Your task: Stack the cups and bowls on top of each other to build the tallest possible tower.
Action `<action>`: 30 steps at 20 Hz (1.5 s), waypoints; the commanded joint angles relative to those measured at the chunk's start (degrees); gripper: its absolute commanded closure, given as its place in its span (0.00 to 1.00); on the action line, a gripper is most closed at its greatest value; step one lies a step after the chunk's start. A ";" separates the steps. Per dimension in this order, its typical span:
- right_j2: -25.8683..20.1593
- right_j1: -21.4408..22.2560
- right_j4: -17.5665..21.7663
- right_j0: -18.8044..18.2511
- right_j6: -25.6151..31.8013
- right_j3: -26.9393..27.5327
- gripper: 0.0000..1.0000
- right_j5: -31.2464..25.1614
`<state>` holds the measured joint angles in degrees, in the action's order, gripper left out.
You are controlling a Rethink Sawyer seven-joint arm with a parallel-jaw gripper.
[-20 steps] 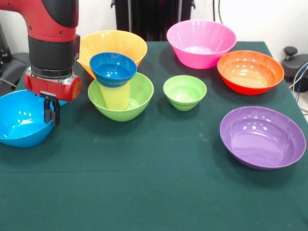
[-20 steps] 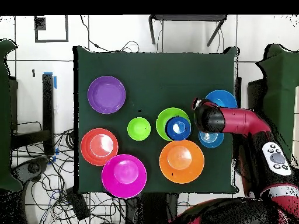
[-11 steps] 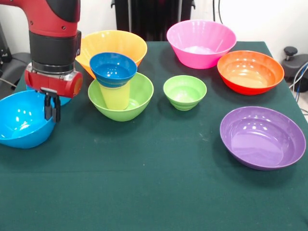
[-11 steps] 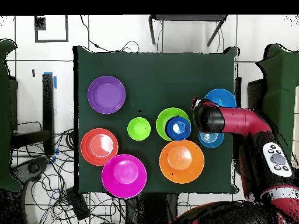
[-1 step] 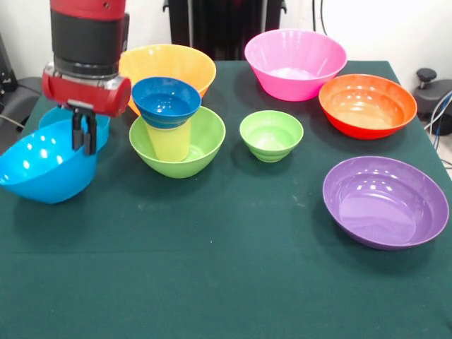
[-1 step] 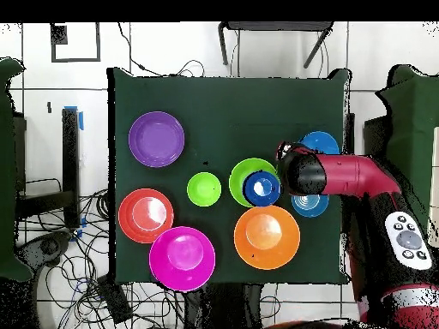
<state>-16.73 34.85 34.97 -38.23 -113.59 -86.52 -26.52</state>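
At the left, a large light-blue bowl (image 5: 42, 169) hangs tilted above the cloth, and my gripper (image 5: 83, 148) is shut on its right-side rim. To its right stands the tower: a lime-green bowl (image 5: 201, 145) holds the pale yellow cup (image 5: 169, 143), with a dark blue bowl (image 5: 166, 101) resting on the cup. From above, the arm covers the gripper. The held bowl (image 6: 324, 140) shows beyond the arm, and the dark blue bowl (image 6: 261, 188) sits inside the lime-green bowl (image 6: 243, 171).
Loose bowls: yellow-orange (image 5: 166, 65) behind the tower, pink (image 5: 295, 62), red-orange (image 5: 367, 106), small green (image 5: 271, 134), purple (image 5: 385, 201). A small light-blue bowl (image 5: 60, 116) sits behind the held one. The green cloth's left edge (image 5: 18, 131) is close to the held bowl.
The gripper has risen with the light-blue bowl. The bowl has come off the cloth and tilted, and has shifted slightly toward the tower. Nothing else moved.
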 commanded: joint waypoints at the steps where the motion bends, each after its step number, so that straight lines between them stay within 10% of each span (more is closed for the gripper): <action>1: -2.89 6.47 -2.17 3.66 7.09 -4.23 1.00 -11.32; 30: 5.04 20.27 -8.17 14.41 -3.86 -11.31 1.00 -22.85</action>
<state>-13.35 54.01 27.84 -26.59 -113.59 -90.52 -44.09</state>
